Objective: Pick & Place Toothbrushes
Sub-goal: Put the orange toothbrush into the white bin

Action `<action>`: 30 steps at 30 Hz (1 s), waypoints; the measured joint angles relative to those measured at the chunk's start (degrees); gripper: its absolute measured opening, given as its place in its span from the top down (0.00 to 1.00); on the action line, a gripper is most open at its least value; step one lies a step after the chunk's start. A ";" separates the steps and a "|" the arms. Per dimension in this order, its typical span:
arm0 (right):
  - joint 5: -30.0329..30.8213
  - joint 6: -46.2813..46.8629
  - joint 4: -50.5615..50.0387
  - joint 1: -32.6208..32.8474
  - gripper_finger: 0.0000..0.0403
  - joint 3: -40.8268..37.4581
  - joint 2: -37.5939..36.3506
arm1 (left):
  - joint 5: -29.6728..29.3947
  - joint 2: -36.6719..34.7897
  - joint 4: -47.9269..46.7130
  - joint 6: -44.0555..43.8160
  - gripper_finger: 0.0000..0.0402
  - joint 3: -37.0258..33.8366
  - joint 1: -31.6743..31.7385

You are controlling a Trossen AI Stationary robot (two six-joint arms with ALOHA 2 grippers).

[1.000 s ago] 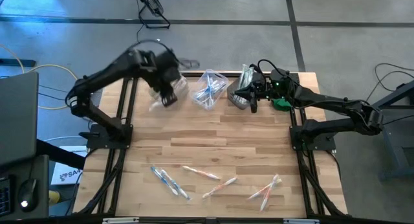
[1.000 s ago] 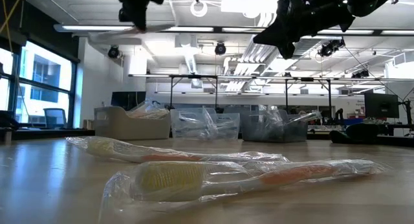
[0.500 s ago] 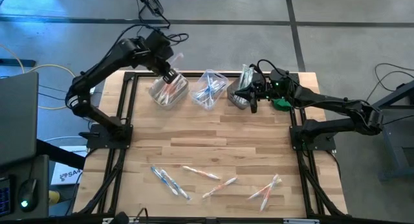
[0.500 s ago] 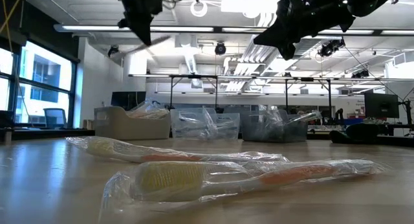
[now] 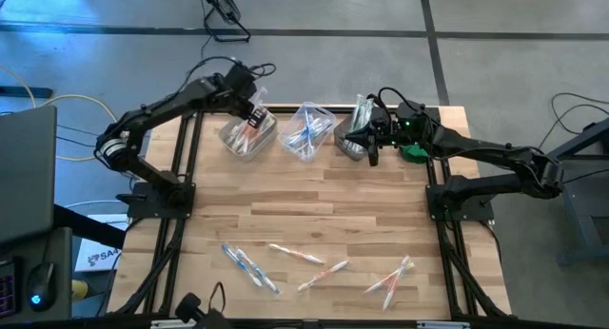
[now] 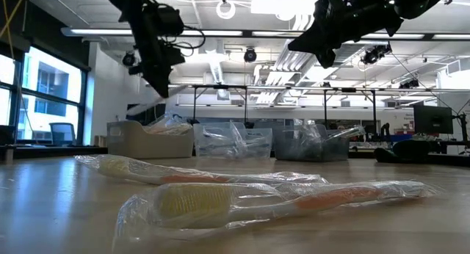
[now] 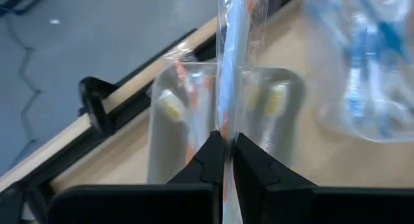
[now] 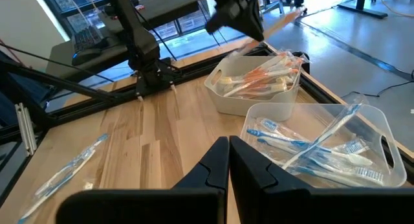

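Note:
My left gripper (image 5: pixel 253 112) hangs over the left bin (image 5: pixel 238 144), which holds orange-handled toothbrushes, and is shut on one wrapped toothbrush (image 7: pixel 234 62). The middle bin (image 5: pixel 309 131) holds blue toothbrushes. My right gripper (image 5: pixel 366 144) is shut and empty over the right bin (image 5: pixel 350 146). Several more wrapped toothbrushes (image 5: pixel 247 265) (image 5: pixel 324 274) (image 5: pixel 392 275) lie flat on the near part of the table; two of them (image 6: pixel 220 199) fill the front of the low view. My left gripper pinches the wrapped toothbrush between its two fingers near its middle (image 7: pixel 227 134). The fingers slant down from the table's left side and cross the brush. The rest of it (image 8: pixel 281 18) sticks out on both sides of the fingers, clear of the bin below.
A small green object (image 5: pixel 414 151) lies by the right arm at the table's far right. The three bins stand in a row along the far edge. Bare wood (image 5: pixel 314 201) stretches between the bins and the loose toothbrushes.
My left gripper has swung toward the far edge and then come down toward the left bin, tipping to point more steeply downward. It has stayed shut, and the wrapped toothbrush has gone along with it.

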 joint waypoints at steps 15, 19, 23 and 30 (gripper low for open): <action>0.02 0.02 0.00 0.00 0.99 0.00 0.00 | -8.81 0.00 8.24 -0.83 0.98 -9.46 -0.07; 0.02 0.02 0.00 0.00 0.99 0.00 0.00 | -10.00 0.00 8.97 -4.03 0.98 -11.64 -0.09; 0.02 0.02 0.00 0.00 0.99 0.00 0.00 | -10.60 0.00 8.85 -4.52 0.98 -12.35 -0.09; 0.02 0.26 0.00 0.00 0.99 0.00 0.00 | -10.73 0.00 9.59 -5.57 0.95 -12.35 -0.07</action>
